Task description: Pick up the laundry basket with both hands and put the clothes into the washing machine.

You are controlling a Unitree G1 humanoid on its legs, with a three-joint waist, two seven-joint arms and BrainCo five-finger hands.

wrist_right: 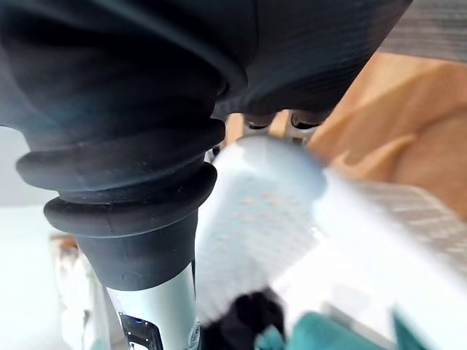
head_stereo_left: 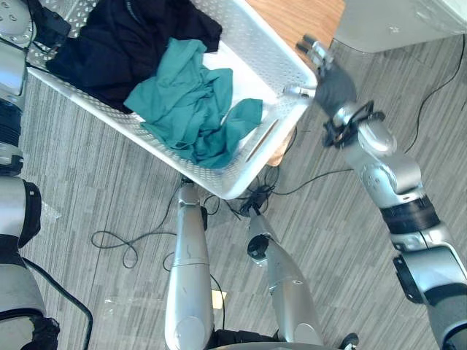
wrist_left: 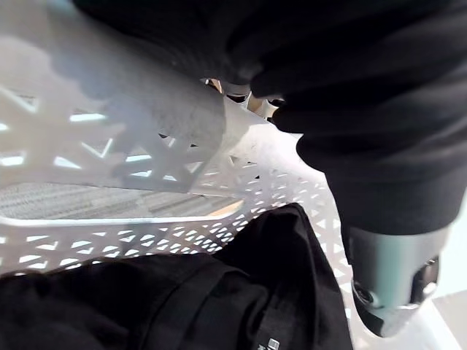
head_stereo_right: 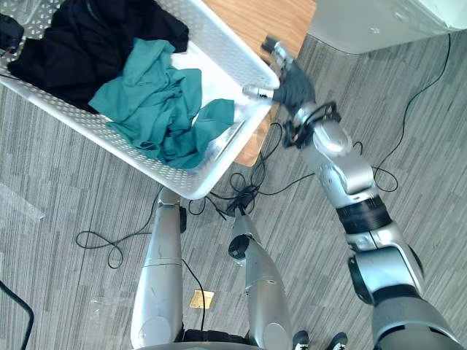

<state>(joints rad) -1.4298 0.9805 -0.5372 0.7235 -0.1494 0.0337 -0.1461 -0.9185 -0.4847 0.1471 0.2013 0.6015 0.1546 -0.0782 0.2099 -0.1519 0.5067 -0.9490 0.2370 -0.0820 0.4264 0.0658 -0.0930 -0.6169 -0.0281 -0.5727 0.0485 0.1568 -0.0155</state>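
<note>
The white perforated laundry basket rests on a wooden surface and juts out over the floor, between my two hands. Inside lie a black garment and a crumpled teal garment. My right hand is open at the basket's right end, fingers outstretched outside the rim and thumb over it. At the far left end my left hand holds the other rim, its thumb inside the basket over the black garment. The white washing machine stands at the top right.
A wooden surface lies beneath the basket's far side, next to the washing machine. Grey striped carpet covers the floor around it.
</note>
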